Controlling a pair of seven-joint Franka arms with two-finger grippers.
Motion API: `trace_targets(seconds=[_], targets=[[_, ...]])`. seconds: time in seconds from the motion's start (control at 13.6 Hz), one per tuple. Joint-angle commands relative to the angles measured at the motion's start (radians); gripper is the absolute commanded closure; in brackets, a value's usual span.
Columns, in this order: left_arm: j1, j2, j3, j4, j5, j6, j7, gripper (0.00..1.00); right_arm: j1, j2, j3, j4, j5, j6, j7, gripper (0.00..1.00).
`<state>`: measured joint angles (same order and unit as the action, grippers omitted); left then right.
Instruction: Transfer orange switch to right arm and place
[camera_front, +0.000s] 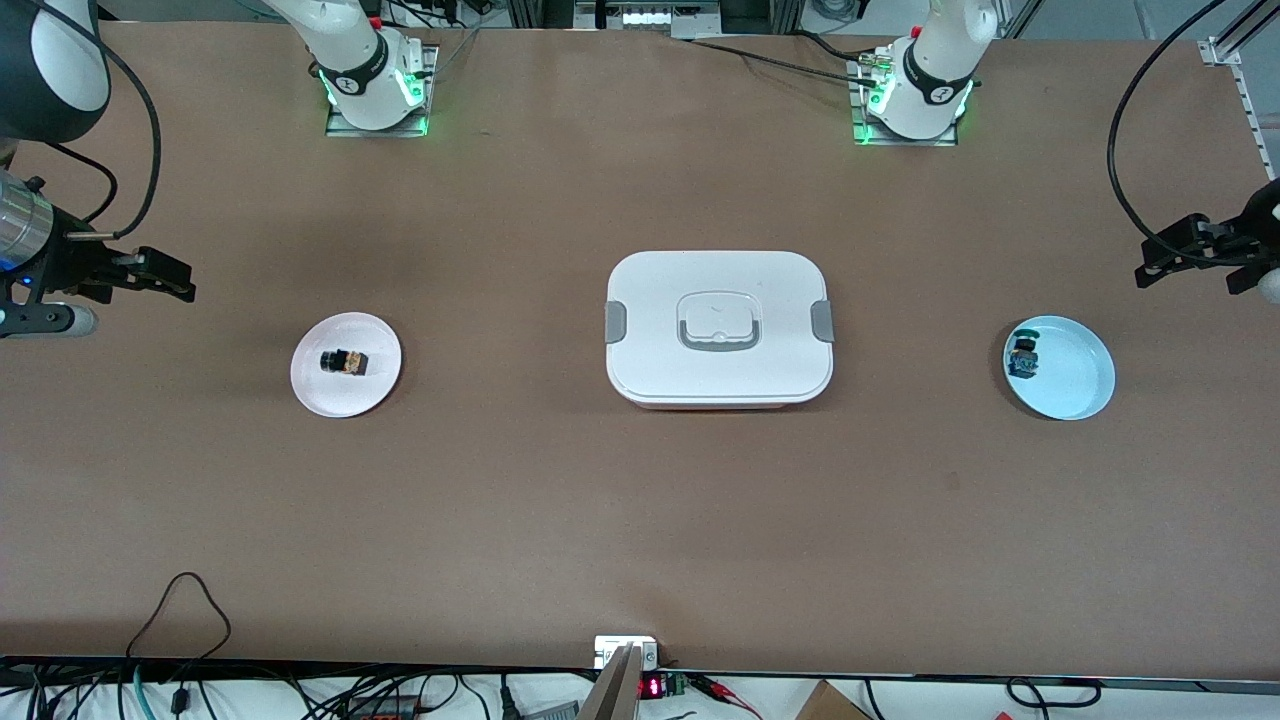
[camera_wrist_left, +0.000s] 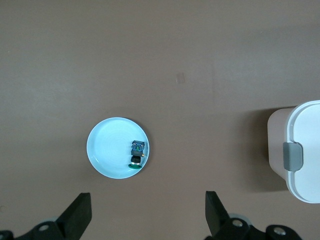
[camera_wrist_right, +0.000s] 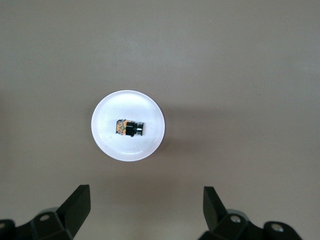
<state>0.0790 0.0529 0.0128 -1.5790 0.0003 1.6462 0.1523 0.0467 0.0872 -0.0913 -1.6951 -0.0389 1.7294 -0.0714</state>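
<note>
The orange switch (camera_front: 344, 362) lies on its side on a small white plate (camera_front: 318, 396) toward the right arm's end of the table. It also shows in the right wrist view (camera_wrist_right: 129, 128), in the middle of the plate (camera_wrist_right: 106, 144). My right gripper (camera_front: 165, 273) hangs open and empty over bare table beside that plate, at the table's end; its fingers are spread wide in the right wrist view (camera_wrist_right: 146, 193). My left gripper (camera_front: 1180, 250) hangs open and empty over bare table at the left arm's end (camera_wrist_left: 147, 201).
A blue plate (camera_front: 1085, 385) toward the left arm's end holds a small switch with blue-green parts (camera_front: 1023, 356), also in the left wrist view (camera_wrist_left: 136, 154). A shut white lunch box (camera_front: 718, 325) with grey clips stands at the table's middle. Cables hang along the table's front edge.
</note>
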Motion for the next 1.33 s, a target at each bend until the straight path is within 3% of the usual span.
trace_targets(seconds=[0.0, 1.25], targets=[[0.004, 0.022, -0.001, 0.034, -0.016, -0.014, -0.003, 0.0, -0.01, -0.061, 0.008, -0.049, -0.01, 0.022, 0.008, 0.0], [-0.01, 0.019, -0.027, 0.063, -0.019, -0.016, -0.017, 0.0, -0.007, -0.04, 0.012, 0.095, 0.022, -0.106, 0.045, 0.0]])
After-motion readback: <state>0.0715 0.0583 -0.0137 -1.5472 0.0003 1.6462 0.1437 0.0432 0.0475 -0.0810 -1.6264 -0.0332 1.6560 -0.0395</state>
